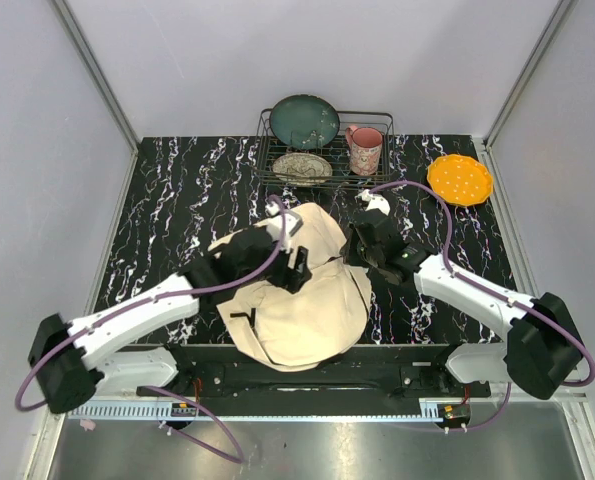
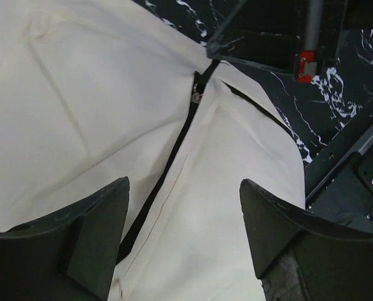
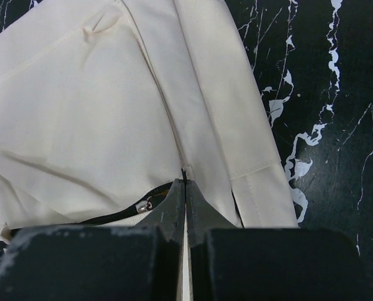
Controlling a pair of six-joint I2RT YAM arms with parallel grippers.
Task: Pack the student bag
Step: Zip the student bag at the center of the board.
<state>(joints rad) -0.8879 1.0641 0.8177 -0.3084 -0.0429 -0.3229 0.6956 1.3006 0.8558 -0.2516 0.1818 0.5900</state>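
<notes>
Working the student bag (image 1: pixel 307 300)
My left gripper (image 2: pixel 183 188), spread wide, straddles its black zipper (image 2: pixel 173 157); my right gripper (image 3: pixel 185 188) pinches cream fabric at its tips.

Even, bright overhead light; soft shadows; near jaws blurred in wrist views.

1. You are looking at the student bag (image 1: pixel 299 300), a large, rounded backpack in cream canvas.
2. It lies flat and rumpled at the near middle of the table (image 1: pixel 177 200).
3. You can follow a black zipper (image 2: pixel 173 157) across its top face to a small metal pull (image 2: pixel 197 95).
</notes>
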